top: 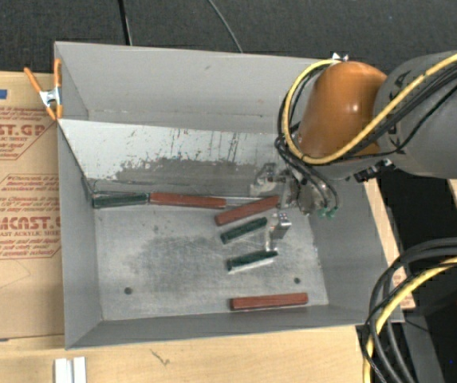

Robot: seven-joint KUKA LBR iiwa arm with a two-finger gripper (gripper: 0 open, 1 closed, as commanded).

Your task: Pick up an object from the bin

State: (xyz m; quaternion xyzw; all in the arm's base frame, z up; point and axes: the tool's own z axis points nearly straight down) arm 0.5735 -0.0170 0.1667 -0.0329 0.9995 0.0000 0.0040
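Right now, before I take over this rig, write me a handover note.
Pincer: down in the right part of the bin, at the right ends of a red-brown stick and a dark green stick; whether it grips either cannot be told.
Others: second green stick just in front, front red-brown stick by the front wall, back green stick and back red-brown stick along the back.
Done: nothing lifted yet.
Left: grasp one stick, raise it out.

Looks steeply down, slightly from the near side, close over the rectangular grey metal bin (164,78), far wall uppermost.
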